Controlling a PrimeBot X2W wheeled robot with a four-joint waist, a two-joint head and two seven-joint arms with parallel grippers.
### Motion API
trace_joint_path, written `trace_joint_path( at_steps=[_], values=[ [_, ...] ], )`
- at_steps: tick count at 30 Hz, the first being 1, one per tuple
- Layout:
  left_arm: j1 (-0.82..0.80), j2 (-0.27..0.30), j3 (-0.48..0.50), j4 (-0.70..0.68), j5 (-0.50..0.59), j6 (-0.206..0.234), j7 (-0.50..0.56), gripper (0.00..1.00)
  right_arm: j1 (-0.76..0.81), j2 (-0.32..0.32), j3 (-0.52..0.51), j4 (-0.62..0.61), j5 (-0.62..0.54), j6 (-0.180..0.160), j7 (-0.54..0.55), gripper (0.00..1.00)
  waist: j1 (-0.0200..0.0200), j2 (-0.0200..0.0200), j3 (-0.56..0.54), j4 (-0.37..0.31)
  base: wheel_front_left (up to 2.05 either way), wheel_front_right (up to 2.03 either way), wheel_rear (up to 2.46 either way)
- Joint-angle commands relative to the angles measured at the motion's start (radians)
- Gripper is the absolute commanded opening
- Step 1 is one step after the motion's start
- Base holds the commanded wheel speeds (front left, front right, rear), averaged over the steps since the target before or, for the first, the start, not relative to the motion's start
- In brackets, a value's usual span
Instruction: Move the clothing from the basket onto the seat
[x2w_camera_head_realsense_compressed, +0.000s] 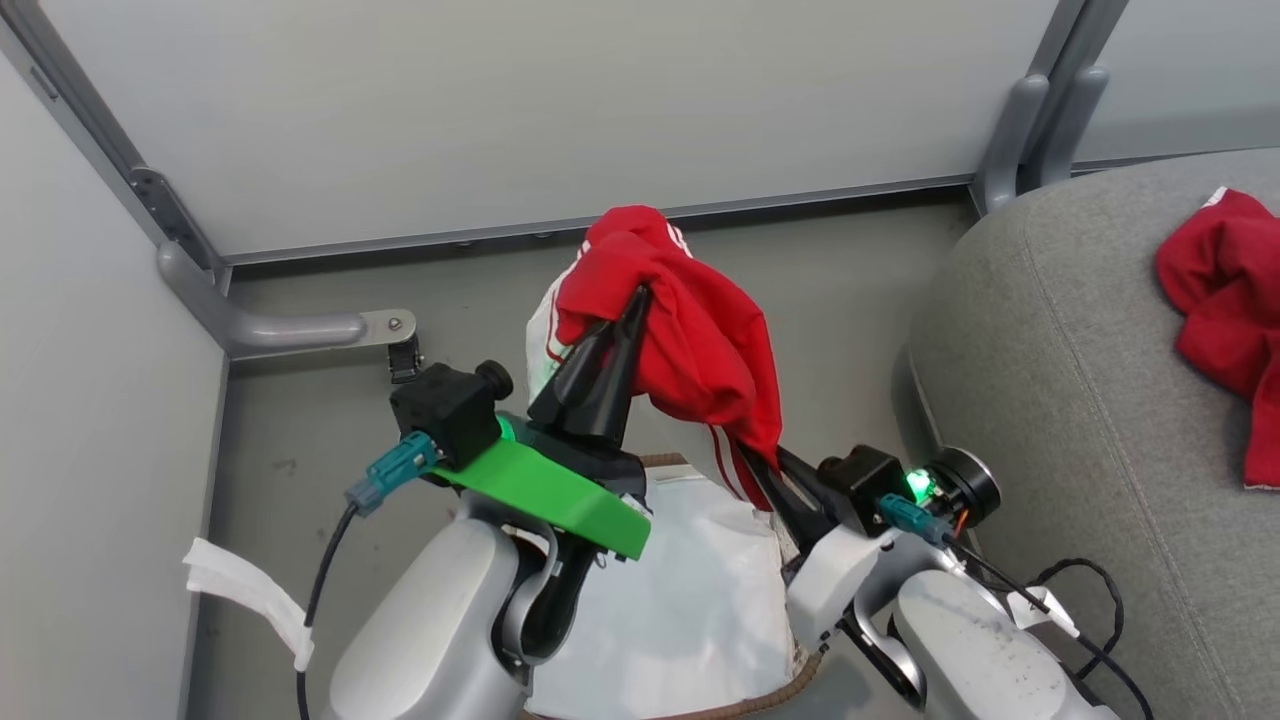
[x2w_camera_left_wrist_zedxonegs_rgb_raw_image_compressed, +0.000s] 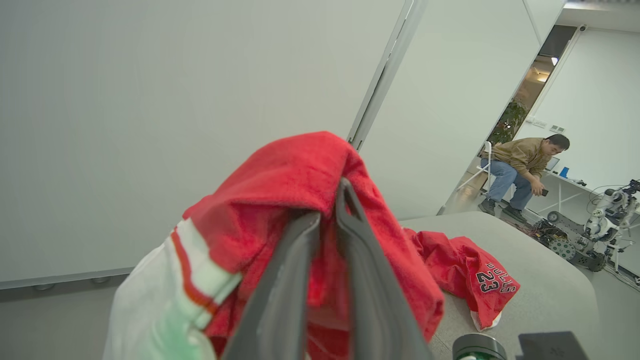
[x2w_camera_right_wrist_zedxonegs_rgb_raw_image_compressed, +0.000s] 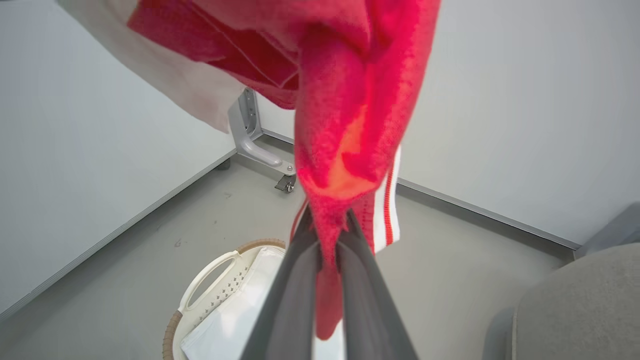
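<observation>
Over grey floor, white panels around — left pincer and right pincer both pinch one red garment above basket; second garment on seat.

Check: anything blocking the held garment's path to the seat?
Nothing visible. Left gripper and right gripper hold the red garment above the basket; only open floor lies before the seat, where the other garment rests.

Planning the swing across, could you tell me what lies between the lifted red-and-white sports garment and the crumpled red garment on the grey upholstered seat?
Head view: nothing; from lifted garment to crumpled garment runs bare grey floor, then bare seat.
</observation>
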Motion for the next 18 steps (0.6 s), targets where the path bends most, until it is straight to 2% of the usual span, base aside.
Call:
trace_joint_path(
  at_steps=[1, 8, 18],
  values=[
    [0.009, 0.001, 0.004, 0.001, 0.0, 0.001, -0.002, 1.0, 0.01, -0.004, -0.01, -0.019, 0.005, -0.001, 0.0, 0.0, 0.0, 0.0, 0.006, -0.019, 0.0, 0.0, 0.0],
    [0.004, 0.001, 0.031, 0.021, 0.057, 0.005, -0.001, 1.0, 0.023, -0.004, -0.043, -0.091, -0.011, -0.001, 0.0, 0.0, 0.0, 0.0, 0.022, -0.121, 0.0, 0.0, 0.0],
    [0.014, 0.002, 0.073, 0.06, 0.154, -0.002, -0.001, 1.0, 0.036, -0.004, -0.073, -0.172, 0.007, -0.001, -0.001, 0.0, 0.0, 0.0, 0.049, -0.351, 0.0, 0.0, 0.0]
  ],
)
